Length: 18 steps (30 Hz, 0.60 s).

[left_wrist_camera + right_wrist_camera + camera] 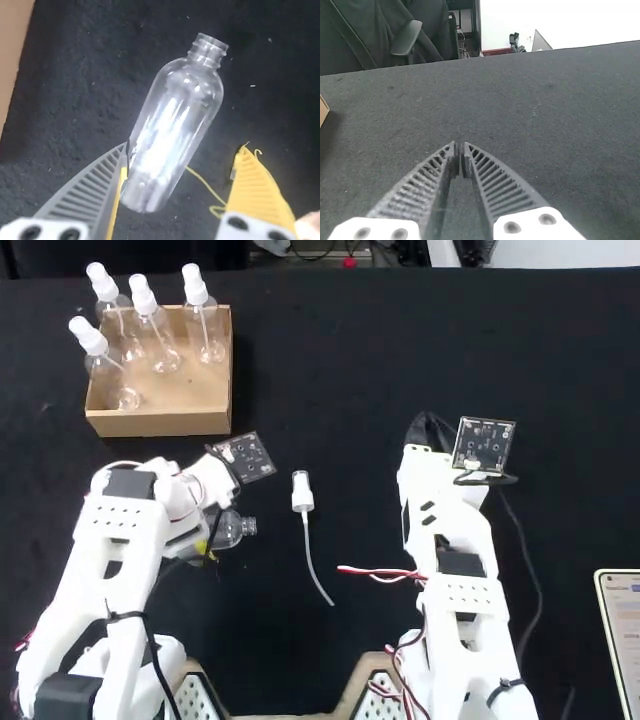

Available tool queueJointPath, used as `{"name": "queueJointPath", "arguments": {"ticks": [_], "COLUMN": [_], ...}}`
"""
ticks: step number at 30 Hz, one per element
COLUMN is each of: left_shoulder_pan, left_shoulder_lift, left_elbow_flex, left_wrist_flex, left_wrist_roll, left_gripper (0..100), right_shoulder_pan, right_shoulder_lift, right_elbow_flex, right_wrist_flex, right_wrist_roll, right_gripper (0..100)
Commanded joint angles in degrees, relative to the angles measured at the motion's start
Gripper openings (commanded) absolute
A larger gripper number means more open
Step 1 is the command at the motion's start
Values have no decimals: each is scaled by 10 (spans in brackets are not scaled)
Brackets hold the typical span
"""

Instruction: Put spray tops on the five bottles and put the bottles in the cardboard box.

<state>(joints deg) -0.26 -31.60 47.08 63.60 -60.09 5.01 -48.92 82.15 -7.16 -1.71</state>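
In the upper left of the high view, the cardboard box [160,423] holds four capped spray bottles [150,325] standing upright. The fifth bottle [172,130], clear and uncapped, lies on the black desk [400,360] at lower left, between the spread fingers of the left hand [183,148]. A loose spray top [303,495] lies at centre, just beside the bottle's mouth. The right hand [459,146], right of centre, is pressed together over bare desk.
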Motion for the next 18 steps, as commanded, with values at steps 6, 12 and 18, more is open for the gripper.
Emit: {"name": "queueJointPath", "arguments": {"ticks": [6, 12, 18], "left_shoulder_pan": [57, 80, 65], "left_shoulder_lift": [-11, 19, 111], "left_elbow_flex": [15, 8, -31], "left_wrist_flex": [-65, -72, -73], "left_wrist_roll": [24, 25, 25], "left_gripper": [322, 322, 322], "right_shoulder_pan": [-4, -4, -4], "right_shoulder_lift": [-13, -13, -13], "right_elbow_flex": [-4, -4, -3], "right_wrist_flex": [-16, -16, -16], "right_wrist_roll": [4, 4, 4], "right_gripper": [15, 15, 15]}}
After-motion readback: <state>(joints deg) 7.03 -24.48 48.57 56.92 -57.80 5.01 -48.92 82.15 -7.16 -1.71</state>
